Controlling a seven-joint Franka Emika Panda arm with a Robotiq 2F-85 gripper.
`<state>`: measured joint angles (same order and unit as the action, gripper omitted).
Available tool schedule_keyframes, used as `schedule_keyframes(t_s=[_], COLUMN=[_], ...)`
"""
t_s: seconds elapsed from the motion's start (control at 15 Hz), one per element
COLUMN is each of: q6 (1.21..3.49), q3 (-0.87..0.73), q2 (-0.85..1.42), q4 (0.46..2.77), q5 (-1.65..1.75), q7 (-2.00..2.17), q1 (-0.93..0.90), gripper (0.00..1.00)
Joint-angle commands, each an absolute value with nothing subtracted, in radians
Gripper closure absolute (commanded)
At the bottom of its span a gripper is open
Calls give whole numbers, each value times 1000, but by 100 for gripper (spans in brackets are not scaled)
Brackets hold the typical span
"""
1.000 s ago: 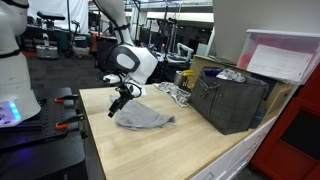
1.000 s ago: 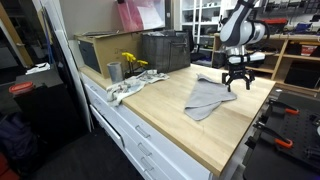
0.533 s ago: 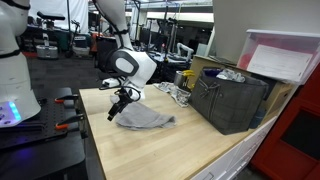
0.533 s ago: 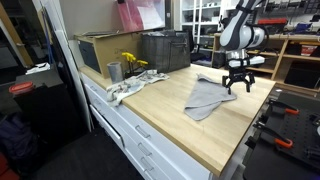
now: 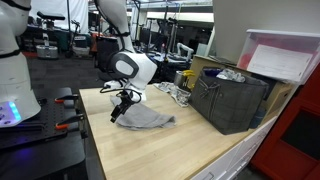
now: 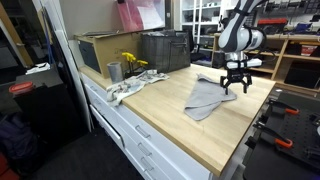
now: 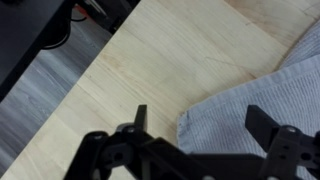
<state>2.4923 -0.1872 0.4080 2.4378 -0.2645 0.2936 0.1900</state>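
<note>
Wooden worktop (image 7: 150, 60) lies bare towards nine o'clock. Gripper (image 7: 200, 118) hangs just above, jaws spread wide and empty. Grey cloth (image 7: 265, 95) lies rumpled towards three o'clock, its corner beneath the fingers. Judged: approach made, cloth not yet grasped.

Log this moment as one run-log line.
gripper: open, empty | position: over near edge of grey cloth | cloth: lying rumpled on wooden table | contact: cannot tell
</note>
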Motion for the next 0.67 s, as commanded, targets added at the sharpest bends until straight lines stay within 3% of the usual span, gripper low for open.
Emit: schedule_keyframes(t_s=[0.0,0.07,0.13,0.27,0.6], q6=[2532,2541,2549,2557,2545], q3=[-177,-176,-174,-168,-154], q2=[460,467,473,477,457], q4=[2424,2423,2418,2411,2413], q5=[-300,-305,-310,-330,-367], q7=[251,248,246,228,203], q1=[219,224,230,243,250], gripper=[0,0,25,34,73])
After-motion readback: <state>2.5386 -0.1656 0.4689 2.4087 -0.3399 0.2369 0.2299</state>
